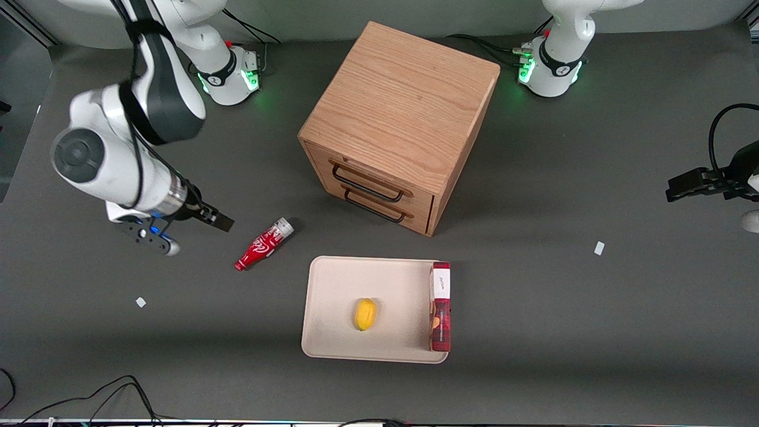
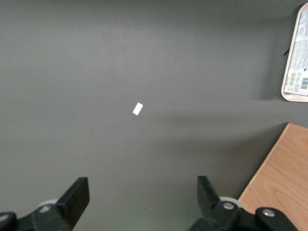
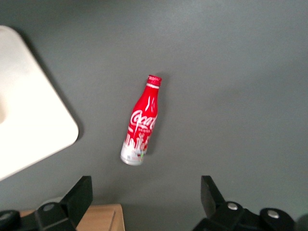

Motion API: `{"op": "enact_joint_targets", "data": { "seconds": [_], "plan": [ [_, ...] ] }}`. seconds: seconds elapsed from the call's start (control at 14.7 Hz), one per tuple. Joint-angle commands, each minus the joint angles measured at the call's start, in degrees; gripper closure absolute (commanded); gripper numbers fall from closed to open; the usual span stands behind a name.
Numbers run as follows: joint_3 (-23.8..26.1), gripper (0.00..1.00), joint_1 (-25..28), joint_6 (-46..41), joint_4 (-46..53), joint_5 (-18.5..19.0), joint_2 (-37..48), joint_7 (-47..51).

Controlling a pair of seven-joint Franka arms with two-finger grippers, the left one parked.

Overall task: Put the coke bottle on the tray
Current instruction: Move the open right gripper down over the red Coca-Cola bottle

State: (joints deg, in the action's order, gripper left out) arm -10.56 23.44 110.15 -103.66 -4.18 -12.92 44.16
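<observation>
Your pincer (image 1: 190, 228) hangs above the bench (image 1: 533, 332) toward the working arm's end, fingers spread wide and gripping nothing. In the right wrist view both fingertips (image 3: 79, 195) show well apart, with bare bench surface between them.

The coke bottle (image 1: 263, 244) lies on its side on the bench, near the pincer but apart from it. It is not on the tray. Its narrow red-capped neck points toward the front camera and its silver base end points toward the cabinet. The right wrist view shows the bottle (image 3: 140, 121) whole, white script facing up, nothing touching it.

The tray (image 1: 332, 308) sits flat on the bench, nearer the front camera than the cabinet, with its closest corner just beside the bottle but a gap between them. You can see that rounded corner (image 3: 53, 130) in the right wrist view too.

On the tray:
- a small yellow fruit (image 1: 365, 314), roughly mid-tray
- a flat red box (image 1: 440, 305) with a white end, standing on its long edge along the tray's rim toward the parked arm's end

The wooden cabinet (image 1: 397, 112) stands mid-bench, two drawers with dark wire handles (image 1: 367, 184), both shut.

Two small white scraps lie on the bench: one (image 1: 140, 302) near the working arm's end, one (image 1: 599, 248) toward the parked arm's end.
</observation>
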Motion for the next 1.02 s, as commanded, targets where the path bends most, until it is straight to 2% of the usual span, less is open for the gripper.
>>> {"op": "enact_joint_targets", "data": {
  "seconds": [0.0, 0.14, 0.27, 0.82, 0.95],
  "plan": [
    [0.80, 0.00, -0.15, 7.94, -4.70, -0.30, -2.27, 6.09],
    [3.08, 0.00, -0.15, 14.18, -7.34, -0.30, -5.08, 12.06],
    [4.49, 0.00, -0.06, 16.75, -7.88, -0.22, -7.54, 16.20],
    [5.81, 0.00, -0.06, 29.93, -11.91, -0.30, -14.93, 19.12],
    [5.81, 0.00, -0.15, 30.73, -12.01, -0.21, -15.99, 19.12]
  ]
}}
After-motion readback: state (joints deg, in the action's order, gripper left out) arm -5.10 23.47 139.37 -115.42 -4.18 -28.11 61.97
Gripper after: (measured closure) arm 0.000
